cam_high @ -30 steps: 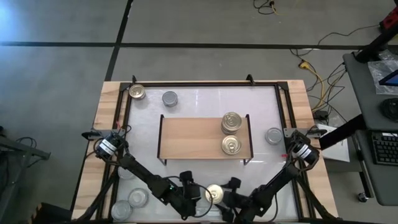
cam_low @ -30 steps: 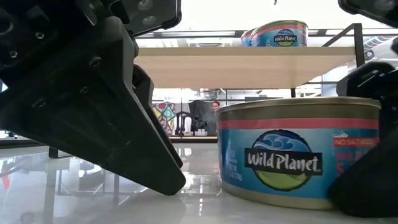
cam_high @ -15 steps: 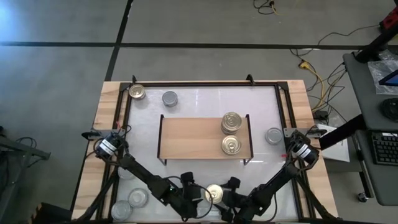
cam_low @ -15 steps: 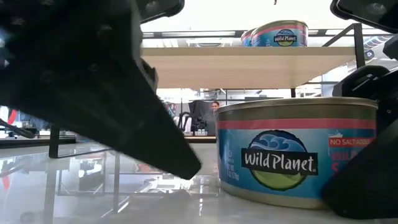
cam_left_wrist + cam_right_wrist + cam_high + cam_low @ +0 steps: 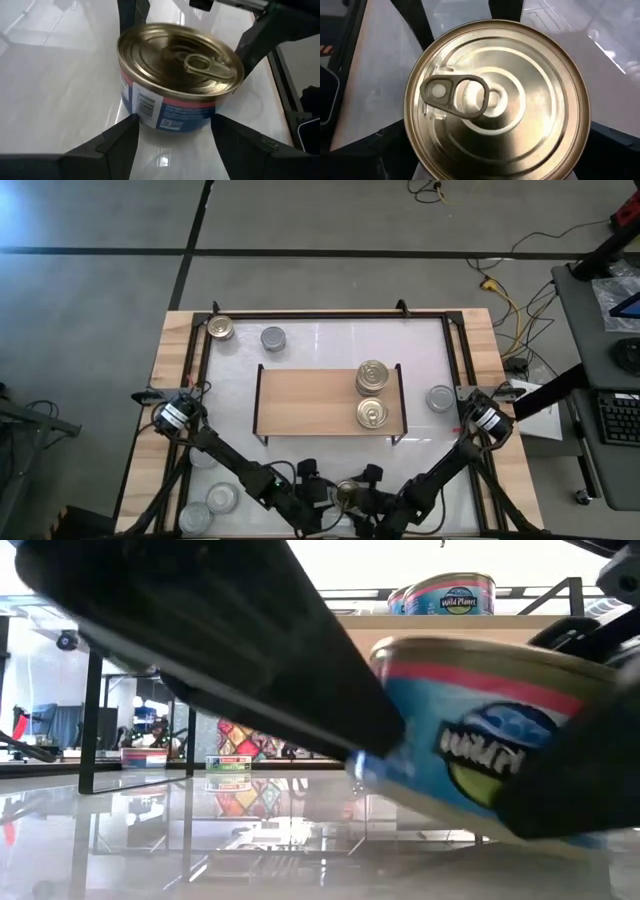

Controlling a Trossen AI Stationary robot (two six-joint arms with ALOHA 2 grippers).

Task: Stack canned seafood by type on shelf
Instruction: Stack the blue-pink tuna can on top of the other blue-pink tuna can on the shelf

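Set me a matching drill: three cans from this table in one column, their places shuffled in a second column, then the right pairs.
Things:
1. tilted gold-top can
2. stacked gold-top cans
3. silver-top can with a lone gold-top neighbour

Places:
A. right end of the shelf
B. near edge of the tabletop, around the middle
C. far left of the tabletop

Pairs: 1-B, 2-A, 3-C

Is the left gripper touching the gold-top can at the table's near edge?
Touching. In the left wrist view the left gripper's two fingers press the gold-top can's wall on both sides; the low view shows it tilted off the table.
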